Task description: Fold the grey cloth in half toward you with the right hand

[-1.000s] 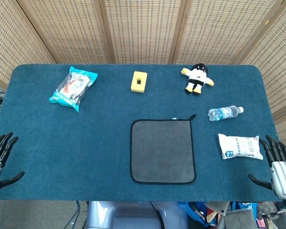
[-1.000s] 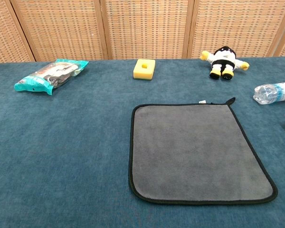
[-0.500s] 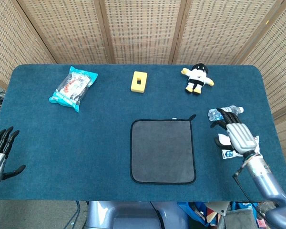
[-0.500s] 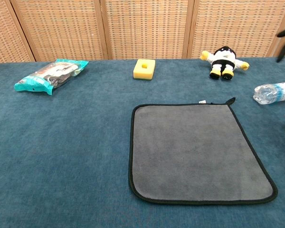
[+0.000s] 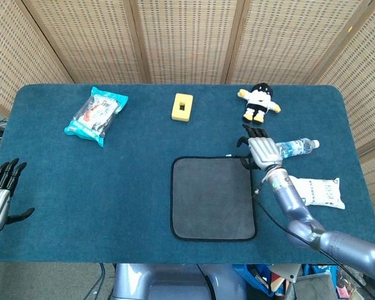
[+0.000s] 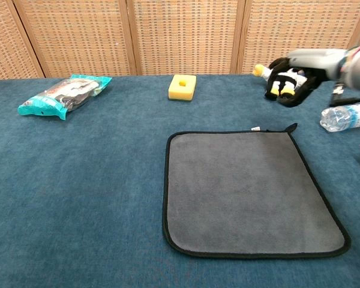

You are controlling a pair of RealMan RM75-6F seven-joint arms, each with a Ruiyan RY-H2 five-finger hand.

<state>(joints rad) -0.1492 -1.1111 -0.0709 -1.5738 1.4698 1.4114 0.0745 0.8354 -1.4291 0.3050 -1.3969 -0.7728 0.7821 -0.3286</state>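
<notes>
The grey cloth (image 5: pixel 213 198) lies flat and unfolded at lower centre of the head view on the blue table (image 5: pixel 131 181), its hanging loop at the upper right corner. The right hand (image 5: pixel 257 149), fingers spread and holding nothing, hangs over that upper right corner, raised above the table and clear of the fabric in the chest view; the left hand (image 5: pixel 0 194), likewise spread and empty, sits at the lower left edge of the frame, well apart from the cloth. Along the upper part of the frame lie a teal snack packet (image 5: pixel 95 115), a yellow sponge block (image 5: pixel 182 106) and a plush doll (image 5: pixel 259 102); a water bottle (image 5: pixel 297 147) and a white pouch (image 5: pixel 319 191) lie right of the cloth.
</notes>
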